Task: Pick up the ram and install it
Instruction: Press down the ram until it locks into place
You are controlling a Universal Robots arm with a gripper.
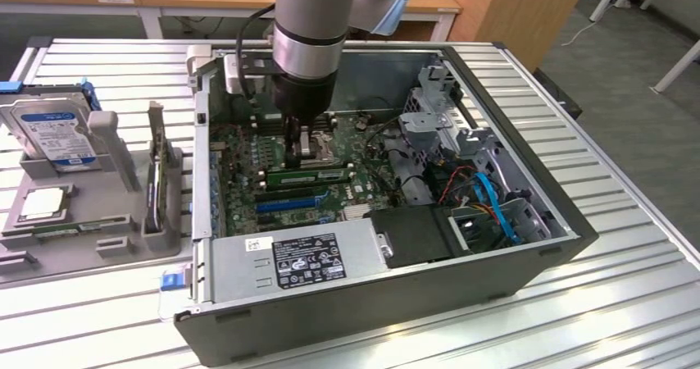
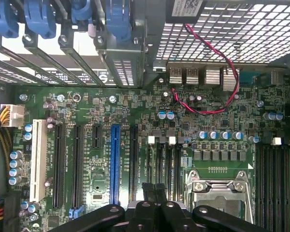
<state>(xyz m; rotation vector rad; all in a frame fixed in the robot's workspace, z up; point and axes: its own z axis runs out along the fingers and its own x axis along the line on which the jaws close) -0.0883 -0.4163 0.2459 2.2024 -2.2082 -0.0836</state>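
Exterior high, oblique; wrist close above motherboard [image 2: 135,125].

The ram [image 1: 310,173] is a long, narrow green circuit-board stick with a row of small black chips. It sits inside the open computer case [image 1: 525,246] on the motherboard [image 1: 246,152], in the half of the case nearer the exterior view's left. Its long axis runs left to right in the exterior view. The closed claw [image 1: 297,143] is just beside it; contact cannot be determined.
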